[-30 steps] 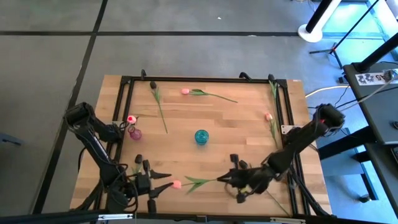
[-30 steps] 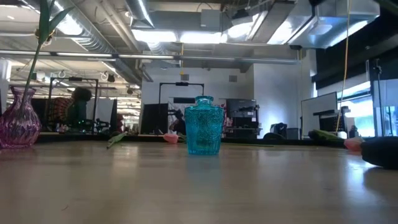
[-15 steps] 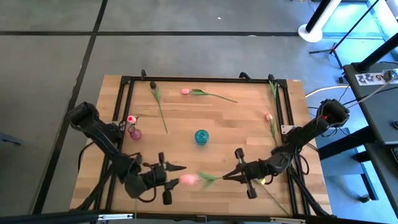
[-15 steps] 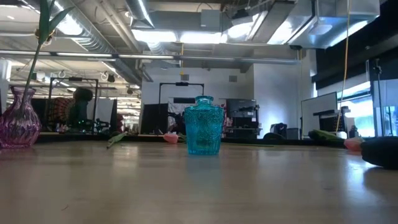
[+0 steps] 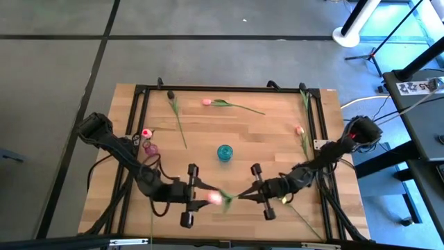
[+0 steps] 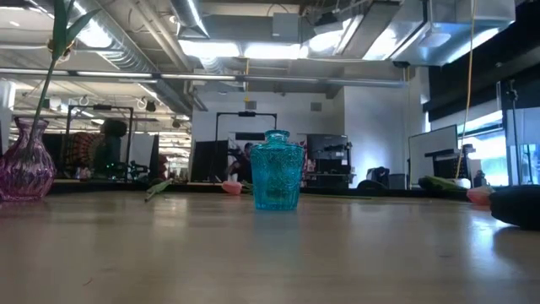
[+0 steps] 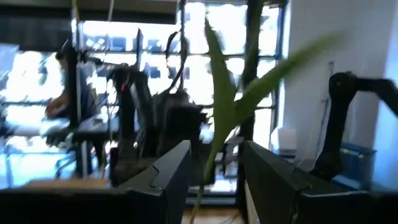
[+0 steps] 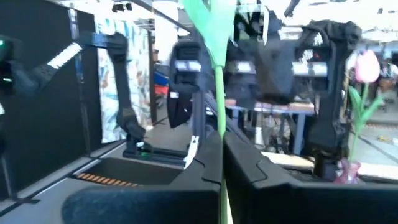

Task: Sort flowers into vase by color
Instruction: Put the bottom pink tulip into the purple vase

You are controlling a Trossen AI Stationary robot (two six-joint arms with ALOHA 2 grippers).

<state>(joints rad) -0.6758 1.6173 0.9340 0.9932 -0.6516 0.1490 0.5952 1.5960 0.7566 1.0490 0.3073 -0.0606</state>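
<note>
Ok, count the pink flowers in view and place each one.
4: one in the purple vase, one lying at the table's far edge, one near the right rail, one held between both grippers. Others may be hidden.

Wooden table (image 5: 208, 167) with a black frame, seen from above.
A teal vase (image 5: 224, 152) stands just beyond the two grippers; a purple vase (image 5: 150, 148) stands beyond the left gripper (image 5: 201, 194); loose tulips (image 5: 232, 105) lie farther off, along the far edge and right side.
</note>
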